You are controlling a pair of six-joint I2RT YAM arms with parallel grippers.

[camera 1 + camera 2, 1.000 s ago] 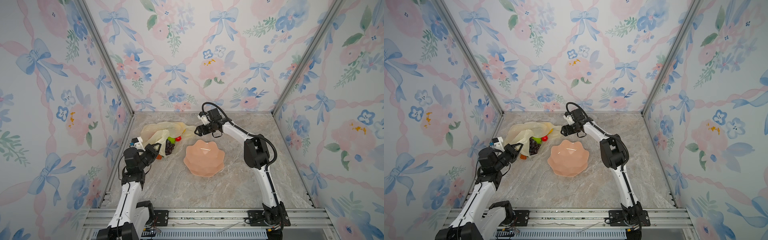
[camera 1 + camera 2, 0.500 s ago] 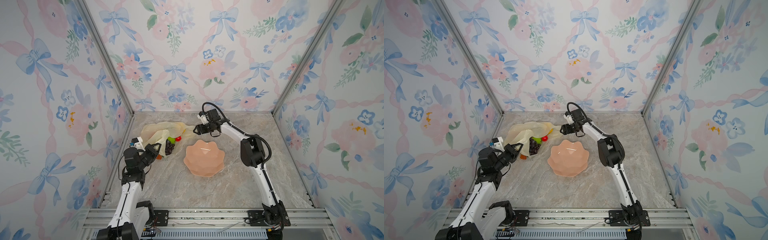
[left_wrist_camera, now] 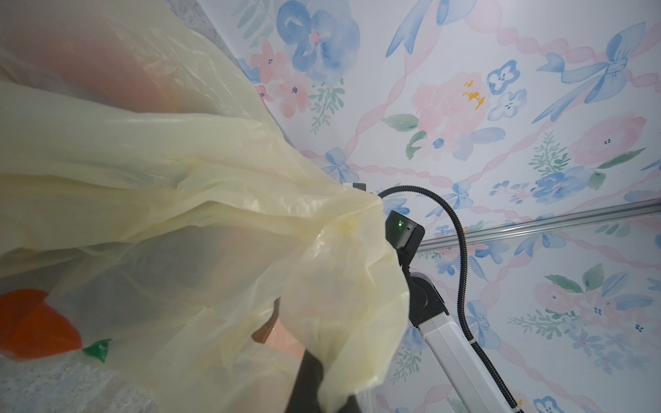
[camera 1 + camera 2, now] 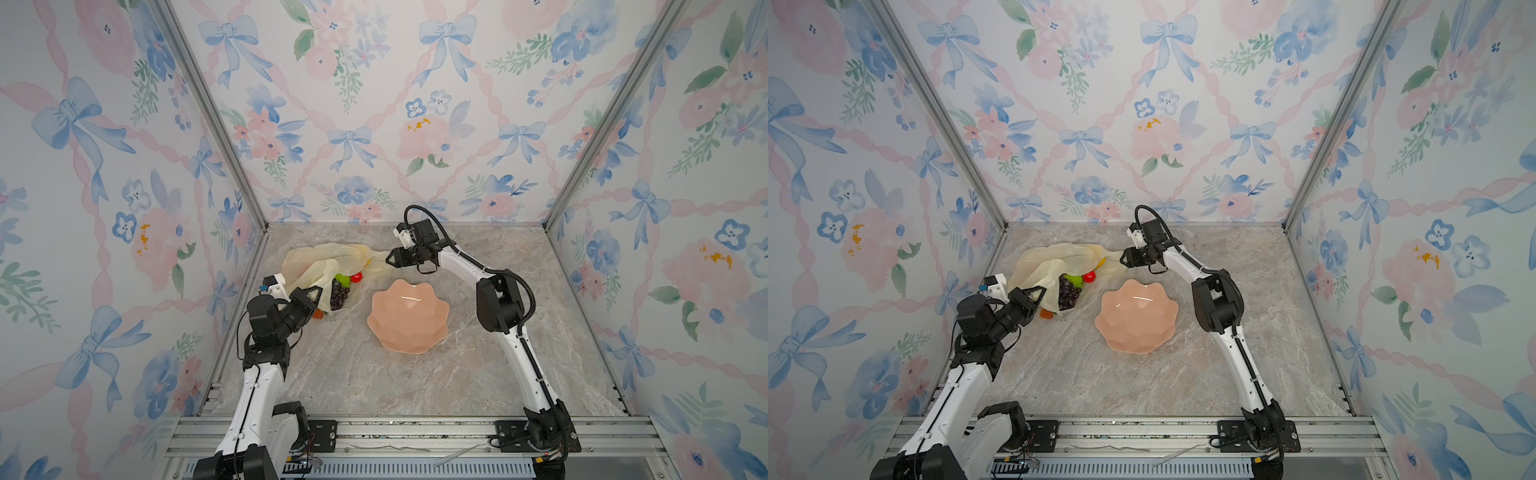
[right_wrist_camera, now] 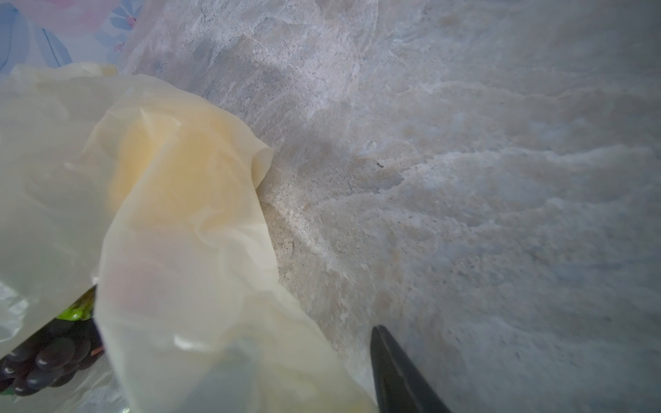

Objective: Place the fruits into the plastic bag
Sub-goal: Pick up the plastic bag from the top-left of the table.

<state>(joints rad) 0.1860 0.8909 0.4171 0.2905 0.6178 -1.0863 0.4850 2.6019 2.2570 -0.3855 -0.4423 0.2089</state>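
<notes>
Closer to plastic bag, right hand, grip unclear; left hand tight on its rim.

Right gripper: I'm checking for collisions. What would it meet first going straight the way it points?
The bag, probably: the right gripper points at its bunched end, right at the tips, though depth is unclear.

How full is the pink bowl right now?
Empty. In both top views the pink bowl shows only its bare glossy inside; the grape bunch lies at the mouth of the plastic bag.
</notes>
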